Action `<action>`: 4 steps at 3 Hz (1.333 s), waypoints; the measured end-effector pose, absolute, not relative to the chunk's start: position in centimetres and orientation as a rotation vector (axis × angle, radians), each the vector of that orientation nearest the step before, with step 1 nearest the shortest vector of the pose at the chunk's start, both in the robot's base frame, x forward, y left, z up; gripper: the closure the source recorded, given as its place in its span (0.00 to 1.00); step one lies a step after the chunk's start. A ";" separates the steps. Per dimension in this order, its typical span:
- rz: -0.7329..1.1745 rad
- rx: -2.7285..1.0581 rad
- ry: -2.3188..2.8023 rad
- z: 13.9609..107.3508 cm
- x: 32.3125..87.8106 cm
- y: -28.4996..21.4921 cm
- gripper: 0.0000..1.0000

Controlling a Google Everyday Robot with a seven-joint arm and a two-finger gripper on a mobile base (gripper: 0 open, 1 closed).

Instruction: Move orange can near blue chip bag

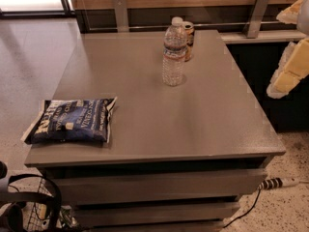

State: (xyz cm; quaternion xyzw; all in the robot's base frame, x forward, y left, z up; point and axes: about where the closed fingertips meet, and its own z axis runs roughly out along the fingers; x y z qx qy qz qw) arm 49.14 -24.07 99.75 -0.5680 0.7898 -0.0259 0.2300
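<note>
PROGRESS: not started | orange can [189, 39] stands at worktop [203, 120] far edge, just behind bottle [174, 52] | blue chip bag [72, 121] lies near-left, well apart | hand [289, 71] hangs right of worktop, grip state: open

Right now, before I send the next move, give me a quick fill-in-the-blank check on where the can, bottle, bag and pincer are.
1. The orange can stands ____ the water bottle, partly hidden by it.
2. The blue chip bag lies flat near the front ____ corner of the table, as the camera sees it.
3. The pincer hangs off the table's ____ side, well apart from the can.

Missing words: behind; left; right
</note>
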 end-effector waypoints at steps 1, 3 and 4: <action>0.054 -1.344 2.096 100.1 55.1 -26.1 0.00; 0.324 -1.075 1.892 98.1 63.1 -24.5 0.00; 0.419 -0.978 1.795 96.1 65.3 -23.1 0.00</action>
